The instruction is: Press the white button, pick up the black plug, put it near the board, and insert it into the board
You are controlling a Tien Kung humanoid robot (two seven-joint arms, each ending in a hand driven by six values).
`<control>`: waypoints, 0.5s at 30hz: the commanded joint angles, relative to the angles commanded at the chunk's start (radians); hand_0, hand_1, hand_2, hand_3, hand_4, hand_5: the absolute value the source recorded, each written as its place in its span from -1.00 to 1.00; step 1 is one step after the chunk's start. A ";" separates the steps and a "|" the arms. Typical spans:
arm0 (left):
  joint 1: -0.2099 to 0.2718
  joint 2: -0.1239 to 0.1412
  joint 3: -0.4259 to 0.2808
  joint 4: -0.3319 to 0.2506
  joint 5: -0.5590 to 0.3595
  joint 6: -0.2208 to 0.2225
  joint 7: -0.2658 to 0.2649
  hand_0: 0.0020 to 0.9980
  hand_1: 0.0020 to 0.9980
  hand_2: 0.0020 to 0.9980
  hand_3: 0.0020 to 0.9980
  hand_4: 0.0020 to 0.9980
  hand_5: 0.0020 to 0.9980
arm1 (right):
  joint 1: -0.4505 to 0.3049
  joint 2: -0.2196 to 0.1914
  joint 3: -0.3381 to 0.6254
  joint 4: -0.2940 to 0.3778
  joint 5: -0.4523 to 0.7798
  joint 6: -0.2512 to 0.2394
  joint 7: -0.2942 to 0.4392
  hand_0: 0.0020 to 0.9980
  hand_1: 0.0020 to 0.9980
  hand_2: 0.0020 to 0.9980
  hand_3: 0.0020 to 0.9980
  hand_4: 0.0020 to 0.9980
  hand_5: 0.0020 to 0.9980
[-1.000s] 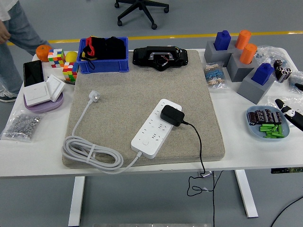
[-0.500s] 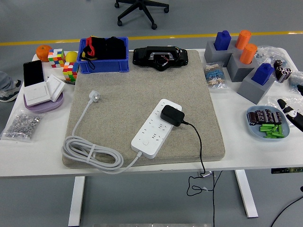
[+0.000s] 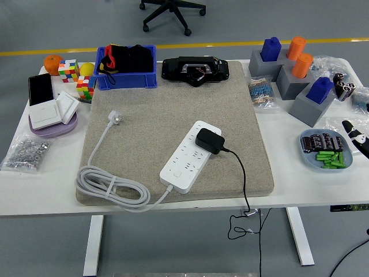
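Observation:
A white power strip (image 3: 190,156) lies diagonally on the beige mat (image 3: 173,104). Its small white button (image 3: 178,172) is near the strip's front end. The black plug (image 3: 209,140) sits on the strip's far end, and its black cable (image 3: 242,173) runs over the table's front edge. The strip's own white cord (image 3: 106,187) coils at the mat's front left and ends in a white plug (image 3: 117,118). Only a black tip of my right hand (image 3: 357,138) shows at the right edge, far from the strip. My left hand is out of view.
A blue bin (image 3: 125,67) and a black device (image 3: 195,70) stand at the back. Puzzle cubes (image 3: 75,76), a phone (image 3: 39,89) and wall switches (image 3: 53,111) sit at the left. Grey blocks with blue and orange pegs (image 3: 297,72) and a blue dish (image 3: 326,150) sit at the right.
The person at the far left has walked out of view. My right hand has drawn back toward the right edge. The plug and strip have not moved.

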 joint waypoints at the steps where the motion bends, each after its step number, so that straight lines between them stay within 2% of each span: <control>1: 0.001 0.000 -0.002 0.000 0.002 0.000 0.000 0.38 0.28 0.23 0.28 0.13 -0.64 | -0.002 0.001 0.001 0.003 0.001 0.001 0.000 0.81 0.65 0.59 0.59 1.00 0.10; 15: 0.005 -0.002 0.002 0.000 0.003 -0.004 -0.001 0.38 0.28 0.23 0.28 0.13 -0.64 | -0.003 0.011 0.017 0.030 0.009 0.014 -0.003 0.80 0.64 0.58 0.58 1.00 0.09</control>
